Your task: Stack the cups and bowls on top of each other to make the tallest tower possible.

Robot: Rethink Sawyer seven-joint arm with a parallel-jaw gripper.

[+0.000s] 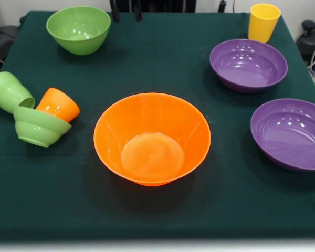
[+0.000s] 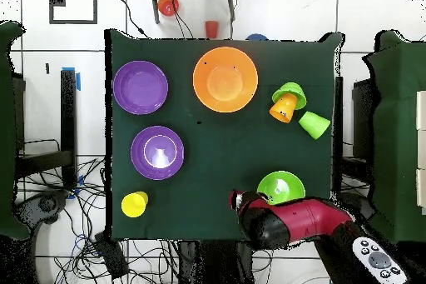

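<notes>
The red-and-black arm (image 2: 287,221) is drawn back at the table's base-side edge, its gripper (image 1: 126,11) showing only as dark tips, but it is open. Just beside it sits the medium light-green bowl (image 1: 79,29). On the dark green tablecloth (image 1: 147,68) the large orange bowl (image 1: 152,138) stands upright near the opposite edge, with clear cloth around it. To one side, the orange cup (image 1: 58,105) leans on the small light-green bowl (image 1: 38,126), the light-green cup (image 1: 9,92) lying beside them. Across the table lie two purple bowls (image 1: 248,65) (image 1: 290,134), apart, and the yellow cup (image 1: 263,22) at a corner. Cables (image 2: 83,231) trail over the tiled floor (image 2: 50,56).
</notes>
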